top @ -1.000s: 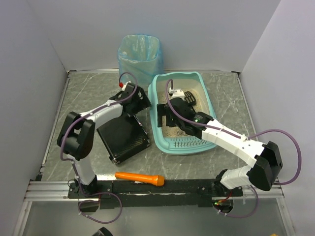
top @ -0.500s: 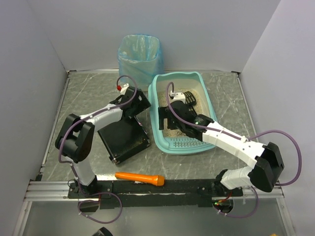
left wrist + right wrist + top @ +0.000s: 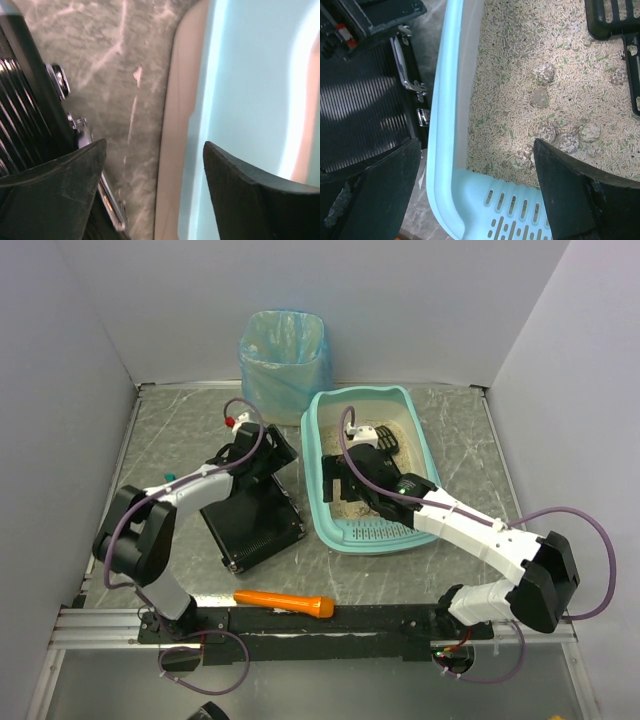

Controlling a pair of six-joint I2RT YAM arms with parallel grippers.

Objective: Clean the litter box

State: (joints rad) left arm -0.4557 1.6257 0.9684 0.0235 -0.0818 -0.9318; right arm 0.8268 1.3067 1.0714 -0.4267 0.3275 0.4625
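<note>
Left of the table (image 3: 180,430), left arm: the elbow has swung out leftward over the last second, while the wrist has barely shifted.
Left gripper (image 3: 155,145): fingers spread with nothing between them. It hangs low over bare table, between the black case (image 3: 250,525) and the left wall of the litter box (image 3: 442,100).
Orange-handled tool (image 3: 285,602): lies at the near edge, same spot as before, untouched.
Blue-bagged bin (image 3: 283,355): stands at the far edge, unmoved.
Litter box position: centre-right of the table, just right of the case and near the bin, not displaced.
Clumps (image 3: 540,97): several sit in the litter.
Right gripper (image 3: 477,145): spread wide and empty. It straddles the box's left wall from above and has barely moved.
Reading: this was repositioning only. No waste has been lifted, so the cleaning is judged not yet begun.
</note>
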